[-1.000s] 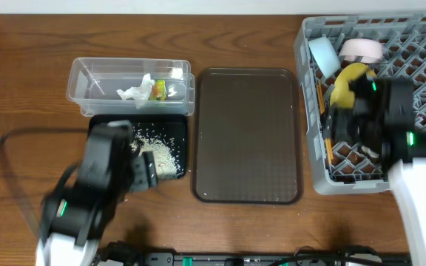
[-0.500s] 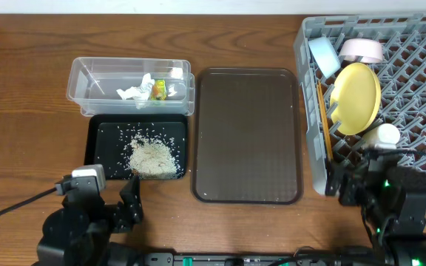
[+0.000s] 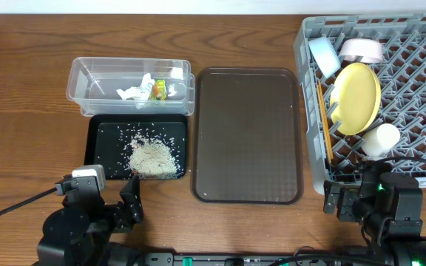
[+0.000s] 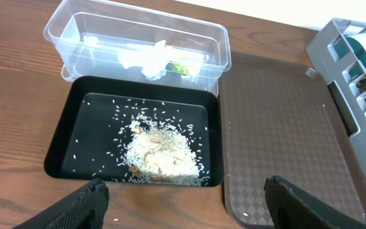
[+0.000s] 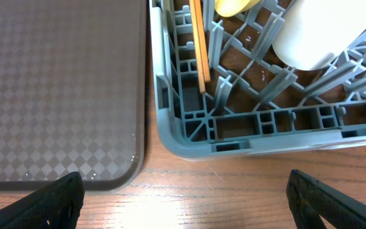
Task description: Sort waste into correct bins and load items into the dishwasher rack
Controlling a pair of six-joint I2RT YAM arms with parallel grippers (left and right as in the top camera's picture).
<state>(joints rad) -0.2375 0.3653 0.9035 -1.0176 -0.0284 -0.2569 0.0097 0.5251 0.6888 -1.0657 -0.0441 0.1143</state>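
The grey rack (image 3: pixel 313 111) at the right holds the yellow plate (image 3: pixel 356 96), light blue bowl (image 3: pixel 322 55), white bowl (image 3: pixel 361 50), pale cup (image 3: pixel 380 139) and chopsticks (image 3: pixel 323 122). The clear tub (image 3: pixel 80 77) holds the white tissue (image 3: pixel 133 91) and green-and-orange wrapper (image 3: pixel 158 89). The black tray (image 3: pixel 98 140) holds rice (image 3: pixel 152 157). My left gripper (image 4: pixel 183 203) is open and empty over the table, below the black tray. My right gripper (image 5: pixel 183 197) is open and empty, below the rack's front corner (image 5: pixel 189 143).
A flat brown serving tray (image 3: pixel 247 133) lies empty between the bins and the rack; it also shows in the left wrist view (image 4: pixel 284 133) and right wrist view (image 5: pixel 56 89). Both arms sit at the table's front edge.
Both arms have pulled back from the black tray and the rack to the front edge. The right arm uncovered the plate and cup in the rack. Since half a second ago, little moved.
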